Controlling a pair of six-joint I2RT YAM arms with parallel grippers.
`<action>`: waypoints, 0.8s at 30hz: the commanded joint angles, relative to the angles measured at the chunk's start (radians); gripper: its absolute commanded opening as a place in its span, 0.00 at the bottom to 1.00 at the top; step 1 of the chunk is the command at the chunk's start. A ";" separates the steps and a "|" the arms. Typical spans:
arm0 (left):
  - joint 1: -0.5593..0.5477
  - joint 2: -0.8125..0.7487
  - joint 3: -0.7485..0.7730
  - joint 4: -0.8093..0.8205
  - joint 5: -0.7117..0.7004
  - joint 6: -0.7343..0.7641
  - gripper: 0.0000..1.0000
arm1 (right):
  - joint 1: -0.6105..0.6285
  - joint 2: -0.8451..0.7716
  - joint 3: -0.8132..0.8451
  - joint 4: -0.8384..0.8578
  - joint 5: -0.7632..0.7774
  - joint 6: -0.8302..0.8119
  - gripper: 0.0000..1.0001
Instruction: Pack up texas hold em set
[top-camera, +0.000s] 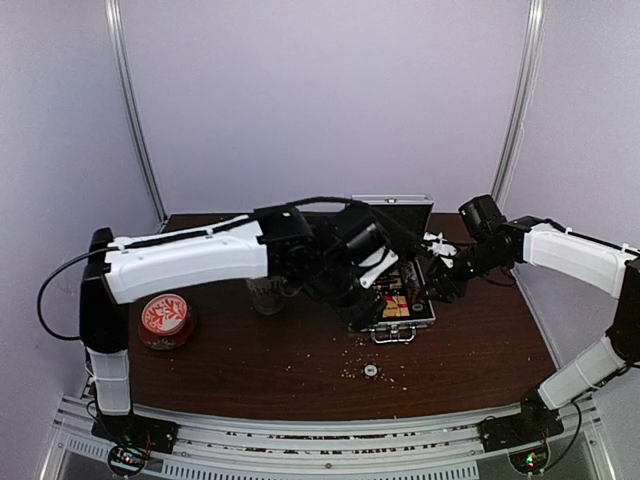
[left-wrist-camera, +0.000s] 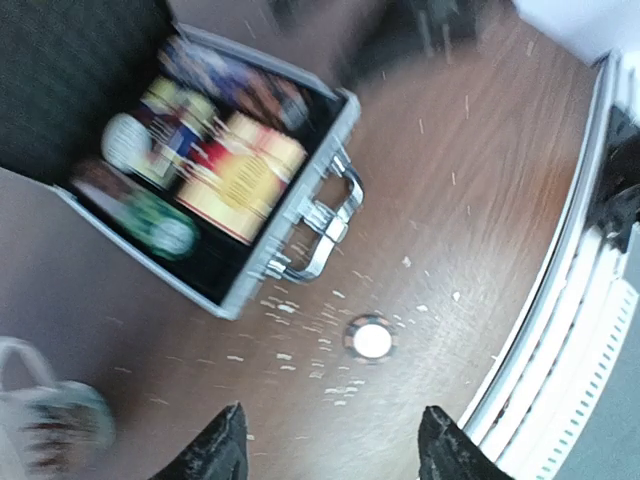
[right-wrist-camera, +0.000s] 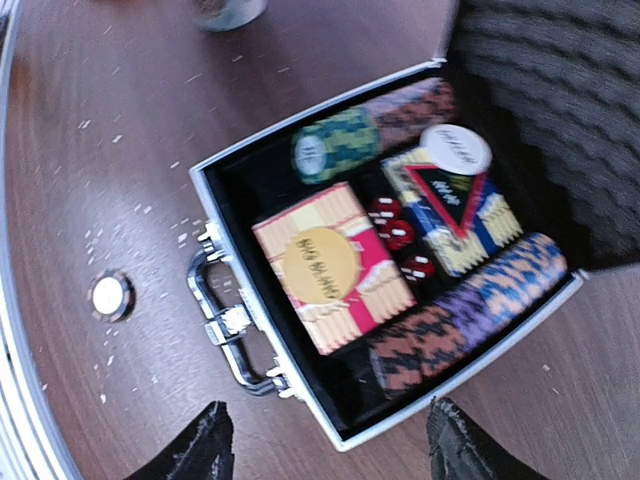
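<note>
The case (right-wrist-camera: 325, 390) lies open at the middle of the bench (top-camera: 480, 350), toward the far edge, with the lid (right-wrist-camera: 560, 120) upright at the back and the handle (right-wrist-camera: 225, 325) facing the near edge. A chip row (right-wrist-camera: 375, 125) lies along one side wall and a second row (right-wrist-camera: 470, 310) along the other. Between them sit a red-yellow box (right-wrist-camera: 330, 265) on the handle side and a blue-yellow box (right-wrist-camera: 455, 215) on the lid side, with red dice (right-wrist-camera: 395, 232) between the boxes. A white button (right-wrist-camera: 455, 148) rests on the blue-yellow box. A loose chip (left-wrist-camera: 372, 340) lies on the bench between the handle and the near edge, among pale crumbs. The left pincer (left-wrist-camera: 333, 410) hangs near this chip, released and empty. The right pincer (right-wrist-camera: 328, 405) hangs over the case, released and empty. A mug (top-camera: 266, 293) stands left of the case; a tin (top-camera: 166, 318) sits near the left edge
</note>
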 joint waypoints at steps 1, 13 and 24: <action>0.047 -0.124 -0.143 0.056 0.032 0.237 0.57 | 0.101 0.035 0.040 -0.126 0.027 -0.097 0.67; 0.266 -0.461 -0.651 0.424 -0.009 0.368 0.50 | 0.403 0.143 0.063 -0.189 0.216 -0.127 0.65; 0.284 -0.608 -0.784 0.573 -0.173 0.365 0.54 | 0.561 0.320 0.145 -0.176 0.337 -0.142 0.64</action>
